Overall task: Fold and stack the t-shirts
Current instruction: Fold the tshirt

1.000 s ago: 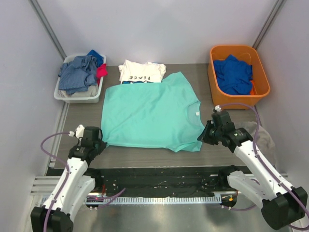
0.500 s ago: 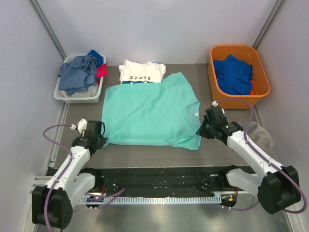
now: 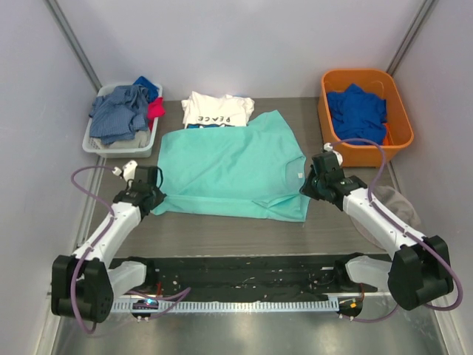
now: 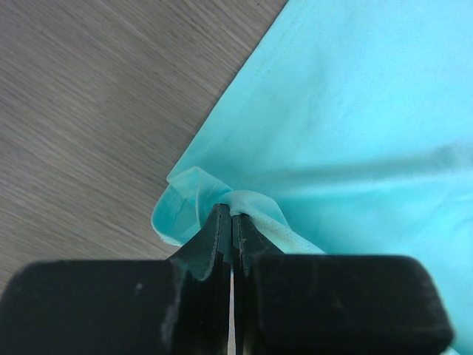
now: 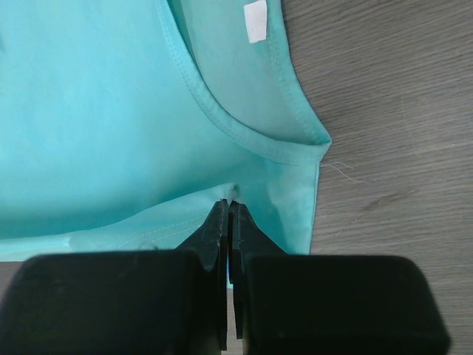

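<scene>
A mint-teal t-shirt [image 3: 229, 166] lies spread on the table, its near edge lifted and turned toward the back. My left gripper [image 3: 153, 201] is shut on its near-left hem corner [image 4: 194, 194]. At the near-right part of the shirt, beside the neckline [image 5: 244, 133] with its white tag [image 5: 256, 21], my right gripper [image 3: 309, 186] is shut on the fabric. A folded white t-shirt printed "PEACE" [image 3: 216, 110] lies behind the teal one, its near edge partly covered.
A white basket [image 3: 103, 146] at back left holds grey-blue, royal blue and red clothes. An orange bin [image 3: 325, 122] at back right holds a royal blue garment [image 3: 358, 112]. A grey cloth [image 3: 395, 207] lies under the right arm.
Both grippers have moved away from the near edge toward the back, carrying the teal t-shirt's near edge with them; the shirt now looks shorter front to back.
</scene>
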